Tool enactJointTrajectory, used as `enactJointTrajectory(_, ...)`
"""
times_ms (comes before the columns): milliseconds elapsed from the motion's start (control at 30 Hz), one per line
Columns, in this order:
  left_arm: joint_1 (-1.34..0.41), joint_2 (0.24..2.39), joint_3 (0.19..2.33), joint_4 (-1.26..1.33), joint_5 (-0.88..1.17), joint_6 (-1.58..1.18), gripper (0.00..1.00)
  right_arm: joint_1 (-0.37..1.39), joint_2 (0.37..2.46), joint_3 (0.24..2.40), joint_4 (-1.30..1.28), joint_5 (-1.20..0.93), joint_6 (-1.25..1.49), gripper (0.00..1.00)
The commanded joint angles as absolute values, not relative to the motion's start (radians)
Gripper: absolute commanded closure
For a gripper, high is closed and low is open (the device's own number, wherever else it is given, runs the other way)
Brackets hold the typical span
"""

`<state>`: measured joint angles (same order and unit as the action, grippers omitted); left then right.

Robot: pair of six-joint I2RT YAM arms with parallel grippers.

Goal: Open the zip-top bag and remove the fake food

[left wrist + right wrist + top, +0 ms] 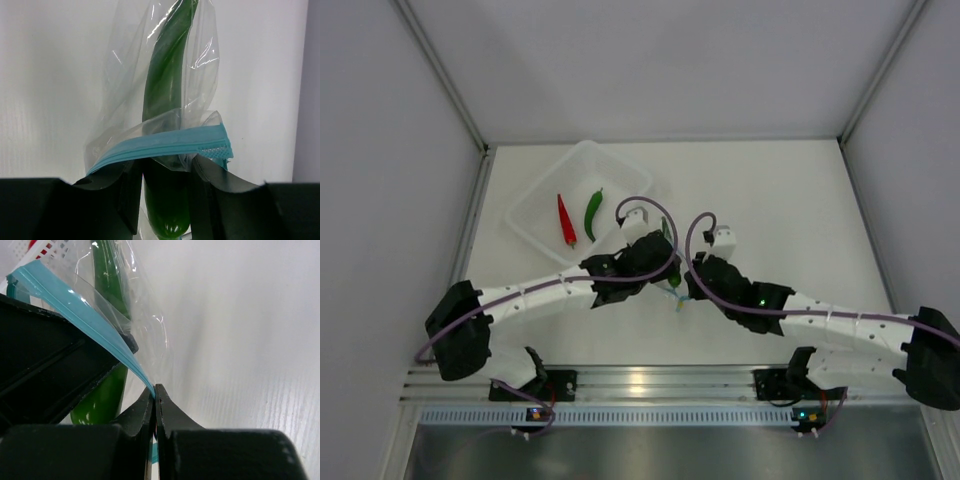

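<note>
The top view shows the tub (545,180) on the left part of the bench (770,190). It is a white basket with holes, and a red pepper (565,220) and a green pepper (593,213) lie side by side in it. Both arms stretch inward and their wrists meet near the middle.

The left wrist view shows the left end effector (164,200) closed against the glossy lower end of the bagged pepper (165,85), at the mouth of the bag (197,45). The bag is thin crinkled film with a teal zip strip (170,142).

In the right wrist view the right end effector (155,405) is almost fully closed and pinches the end of the strip.
</note>
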<state>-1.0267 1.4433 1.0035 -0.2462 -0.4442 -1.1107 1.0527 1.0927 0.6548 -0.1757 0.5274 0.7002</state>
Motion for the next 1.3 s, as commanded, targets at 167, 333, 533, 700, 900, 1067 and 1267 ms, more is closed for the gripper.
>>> enactJointTrajectory(167, -1.017, 1.371, 0.948, -0.105, -0.495, -1.204, 1.0, 1.127, 1.065, 0.655, -0.06, 0.541, 0.726, 1.0)
enactJointTrajectory(333, -1.015, 1.358, 0.9, -0.043, -0.471, -1.212, 1.0, 1.157, 1.054, 0.702, -0.097, 0.538, 0.703, 1.0)
enactJointTrajectory(533, -1.017, 1.344, 0.862, -0.04, -0.5, -1.219, 1.0, 1.16, 1.031, 0.753, -0.192, 0.496, 0.718, 1.0)
enactJointTrajectory(700, -1.017, 1.318, 0.822, -0.037, -0.592, -1.276, 1.0, 1.175, 1.046, 0.744, -0.195, 0.442, 0.776, 1.0)
enactJointTrajectory(900, -1.017, 1.298, 0.821, -0.037, -0.65, -1.304, 1.0, 1.213, 1.106, 0.77, -0.218, 0.442, 0.779, 1.0)
enactJointTrajectory(1067, -1.016, 1.252, 0.81, -0.037, -0.632, -1.293, 1.0, 1.216, 1.152, 0.752, -0.244, 0.521, 0.79, 1.0)
enactJointTrajectory(1267, -1.014, 1.22, 0.775, -0.014, -0.457, -1.296, 1.0, 1.207, 1.134, 0.759, -0.279, 0.672, 0.766, 1.0)
